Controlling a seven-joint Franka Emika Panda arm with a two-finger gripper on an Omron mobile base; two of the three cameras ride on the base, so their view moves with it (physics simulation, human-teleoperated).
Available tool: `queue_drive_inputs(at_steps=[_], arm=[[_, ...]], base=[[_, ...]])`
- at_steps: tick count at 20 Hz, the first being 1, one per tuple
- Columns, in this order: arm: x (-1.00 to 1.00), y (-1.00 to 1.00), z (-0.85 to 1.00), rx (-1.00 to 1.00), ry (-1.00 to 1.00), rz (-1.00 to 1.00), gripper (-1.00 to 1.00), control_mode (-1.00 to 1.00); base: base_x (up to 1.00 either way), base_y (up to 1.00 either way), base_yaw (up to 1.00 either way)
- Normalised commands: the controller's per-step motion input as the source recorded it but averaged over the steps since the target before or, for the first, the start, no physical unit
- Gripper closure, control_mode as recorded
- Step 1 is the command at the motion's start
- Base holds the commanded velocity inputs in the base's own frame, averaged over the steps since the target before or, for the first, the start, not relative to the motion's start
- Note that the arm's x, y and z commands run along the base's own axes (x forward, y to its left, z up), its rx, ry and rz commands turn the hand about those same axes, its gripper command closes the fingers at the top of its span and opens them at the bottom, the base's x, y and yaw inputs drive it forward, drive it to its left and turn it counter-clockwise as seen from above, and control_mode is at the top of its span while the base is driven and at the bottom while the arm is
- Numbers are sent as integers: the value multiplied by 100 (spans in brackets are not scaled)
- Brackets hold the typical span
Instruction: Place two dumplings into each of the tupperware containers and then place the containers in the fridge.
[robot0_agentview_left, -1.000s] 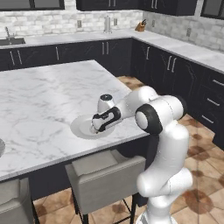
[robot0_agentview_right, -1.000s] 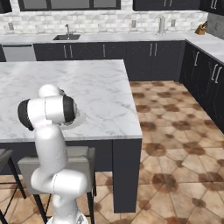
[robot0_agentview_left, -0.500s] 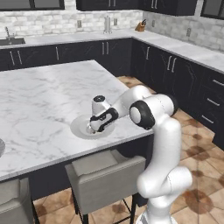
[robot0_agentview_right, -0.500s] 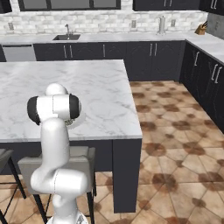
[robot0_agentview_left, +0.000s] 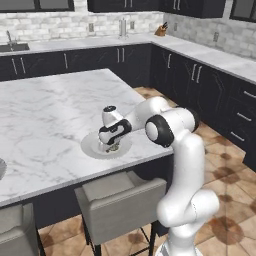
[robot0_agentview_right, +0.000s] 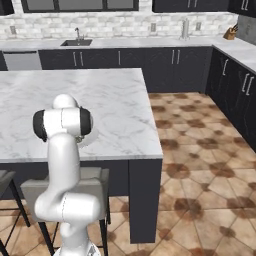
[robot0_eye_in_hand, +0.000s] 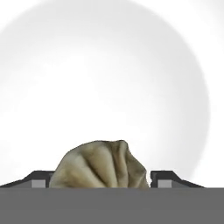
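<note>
dumpling (robot0_eye_in_hand: 101, 165) between tool (robot0_eye_in_hand: 99, 179) fingertips, on plate (robot0_eye_in_hand: 109, 74)

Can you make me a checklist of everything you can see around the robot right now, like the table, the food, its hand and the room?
Surface: white marble island counter, mostly bare.
Job's things: one tan dumpling lies on a round white plate near the counter's front edge.
Clutter: a round grey dish at the counter's far left edge, partly out of view.
Grippers: the gripper is down over the plate, a finger on each side of the dumpling; jaws apart, grip not sure yet.
Cables: nothing seen.
Surroundings: grey stool under the counter, dark cabinets, a sink along the back wall, a knife block in the corner, brown tiled floor.
</note>
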Motion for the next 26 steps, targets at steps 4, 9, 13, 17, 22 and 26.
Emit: queue_drive_inputs(at_steps=[4, 9, 13, 17, 22, 26], arm=[[-39, -65, -66, 0, 7, -8, 100, -100], [-72, -21, -2, 1, -9, -19, 100, -100], [-75, -23, 64, 11, -48, -32, 100, -100], [-59, -34, 80, 12, -38, -37, 100, -100], [-72, -80, 98, 16, -10, -26, 100, -100], [-92, -92, 96, 20, 7, -12, 100, -100]], base=[[0, 0, 0], [0, 0, 0], [0, 0, 0], [0, 0, 0], [0, 0, 0], [0, 0, 0]])
